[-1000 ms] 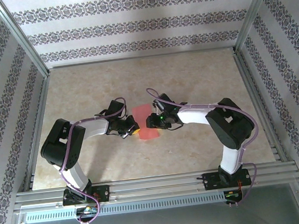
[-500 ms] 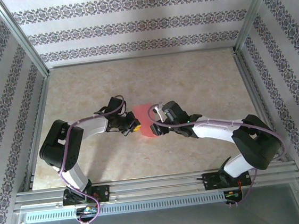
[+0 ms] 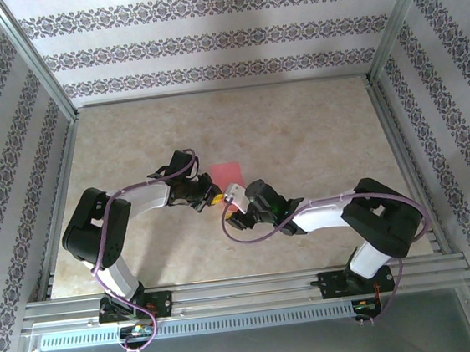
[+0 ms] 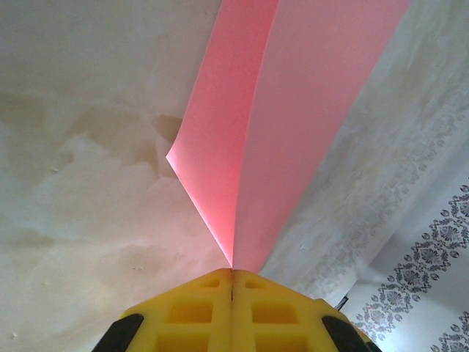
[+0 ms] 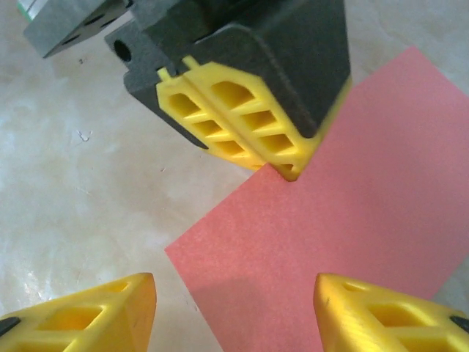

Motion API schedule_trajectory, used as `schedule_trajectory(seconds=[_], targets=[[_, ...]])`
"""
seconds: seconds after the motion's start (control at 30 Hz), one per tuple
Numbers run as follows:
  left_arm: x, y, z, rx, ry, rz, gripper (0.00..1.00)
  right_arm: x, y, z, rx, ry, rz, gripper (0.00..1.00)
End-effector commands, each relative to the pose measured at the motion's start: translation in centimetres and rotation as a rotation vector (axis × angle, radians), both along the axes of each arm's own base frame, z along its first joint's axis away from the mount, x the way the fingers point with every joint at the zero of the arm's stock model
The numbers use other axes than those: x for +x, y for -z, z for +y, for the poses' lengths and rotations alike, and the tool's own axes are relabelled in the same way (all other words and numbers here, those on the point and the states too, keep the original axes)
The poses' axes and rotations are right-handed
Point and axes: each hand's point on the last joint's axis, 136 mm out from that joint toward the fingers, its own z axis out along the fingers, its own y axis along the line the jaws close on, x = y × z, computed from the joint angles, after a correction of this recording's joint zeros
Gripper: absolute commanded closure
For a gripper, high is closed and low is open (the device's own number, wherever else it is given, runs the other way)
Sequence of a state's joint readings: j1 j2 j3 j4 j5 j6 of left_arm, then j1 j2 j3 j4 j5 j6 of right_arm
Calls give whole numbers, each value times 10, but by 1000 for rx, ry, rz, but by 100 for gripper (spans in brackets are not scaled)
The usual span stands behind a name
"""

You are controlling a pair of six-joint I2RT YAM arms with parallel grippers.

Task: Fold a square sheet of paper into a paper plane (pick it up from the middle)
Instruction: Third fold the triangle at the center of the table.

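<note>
At the left edge of the sheet of paper [image 3: 227, 173] your left claw [image 3: 209, 198] is clenched on the paper. From its own wrist you see the yellow fingertips [image 4: 183, 315] pressed together with no gap, and two pink-red layers rise out of the pinch and spread like a narrow V. On the near side of the sheet, just beside that pinch, your right claw [image 5: 233, 286] stands released. Its two fingers are well apart and, as far as I can tell, touch nothing. The part of the sheet in front of it lies flat on or just over the bench [image 3: 314, 126]; I cannot tell which.

I judge the task to be at an early stage. The sheet is picked up and bent along one line, perhaps a first centre fold, but I cannot tell whether that crease is pressed flat. No pointed nose, wing folds or dart shape show, so nearly all the folding is left.

Compared with a second ago, your right arm has swung from the sheet's right side round to its near side, with the elbow dropped low, and its claw has opened wider. Your left claw has kept its clamp at nearly the same spot. Less of the sheet shows from above now, a small pink patch on the far side of both claws.
</note>
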State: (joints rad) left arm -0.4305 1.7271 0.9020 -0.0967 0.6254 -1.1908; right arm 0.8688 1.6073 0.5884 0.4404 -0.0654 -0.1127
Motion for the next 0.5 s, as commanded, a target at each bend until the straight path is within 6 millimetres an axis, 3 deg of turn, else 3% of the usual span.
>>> schedule_trajectory(seconds=[0.0, 0.13, 0.47], targets=[[1, 2, 0, -3, -21, 45, 95, 1, -2, 10, -9, -53, -84, 39], [1, 3, 0, -2, -19, 44, 96, 8, 1, 7, -28, -19, -104, 40], [-1, 5, 1, 3, -17, 49, 95, 7, 1, 5, -32, -25, -115, 70]])
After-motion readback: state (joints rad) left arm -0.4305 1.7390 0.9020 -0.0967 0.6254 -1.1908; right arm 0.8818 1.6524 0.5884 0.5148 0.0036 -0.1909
